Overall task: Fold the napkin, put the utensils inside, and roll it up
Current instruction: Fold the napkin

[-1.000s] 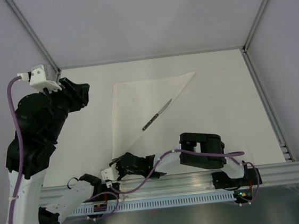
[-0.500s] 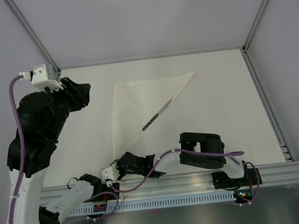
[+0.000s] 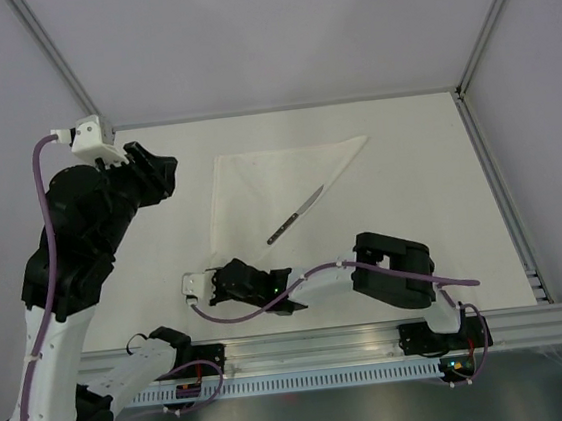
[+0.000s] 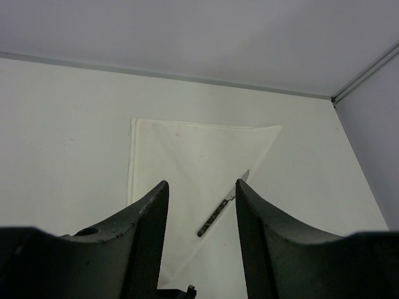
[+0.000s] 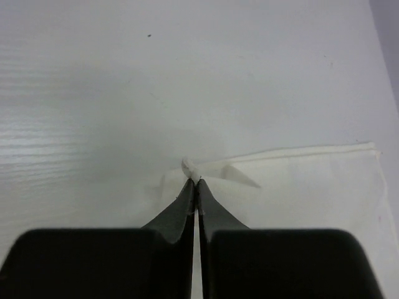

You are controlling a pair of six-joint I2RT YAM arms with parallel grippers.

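The white napkin [image 3: 259, 188] lies folded into a triangle at the table's middle, its long edge running from the far right corner to the near left. One utensil, a dark grey knife [image 3: 295, 216], lies on it by that long edge. My right gripper [image 3: 214, 284] is low at the napkin's near corner and shut on it; the pinched corner [image 5: 191, 168] sticks up from the fingertips [image 5: 194, 180], the napkin [image 5: 299, 180] spreading to the right. My left gripper [image 3: 161, 173] is open and empty, raised left of the napkin; between its fingers [image 4: 201, 184] I see the napkin [image 4: 187, 156] and knife [image 4: 222, 205].
White walls with metal frame posts [image 3: 65, 67] close in the far side. A metal rail [image 3: 500, 187] runs along the table's right edge and another [image 3: 375, 336] along the near edge by the arm bases. Purple cables [image 3: 38, 246] hang from the arms.
My right gripper has moved away from the near rail toward the far side, carrying the napkin's near corner. My left arm has shifted slightly right and farther back.
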